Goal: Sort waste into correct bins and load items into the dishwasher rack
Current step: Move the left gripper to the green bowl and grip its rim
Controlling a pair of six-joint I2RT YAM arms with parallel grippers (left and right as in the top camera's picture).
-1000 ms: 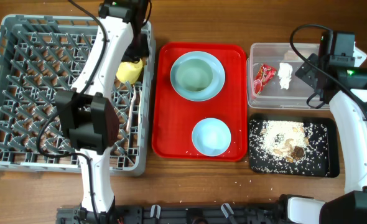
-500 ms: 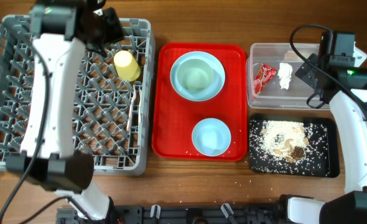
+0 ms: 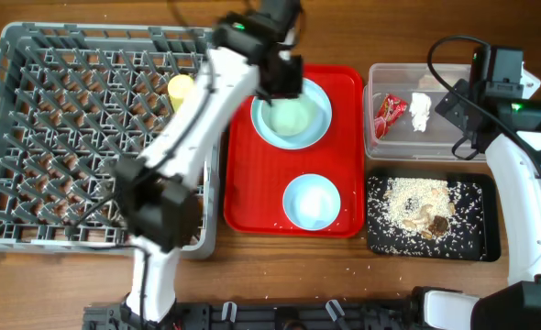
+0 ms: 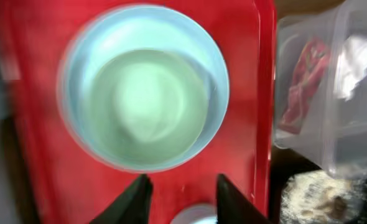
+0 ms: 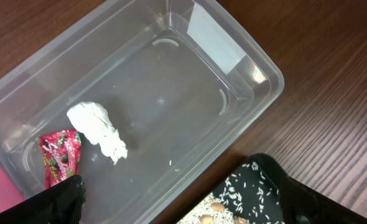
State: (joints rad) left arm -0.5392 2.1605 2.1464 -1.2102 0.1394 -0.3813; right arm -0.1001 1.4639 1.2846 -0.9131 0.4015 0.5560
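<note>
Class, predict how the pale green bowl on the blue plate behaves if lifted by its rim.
The pale green bowl looks rigid and glossy: it probably holds shape but may slip. It merely sits on the light blue plate, so it likely lifts free; pushing might drag the plate.

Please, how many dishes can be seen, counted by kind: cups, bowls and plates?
Cups: 1, the yellow cup in the grey rack.
Bowls: 2, the pale green bowl and the small light blue bowl.
Plates: 1, the light blue plate under the pale green bowl.
Total: 4.
</note>
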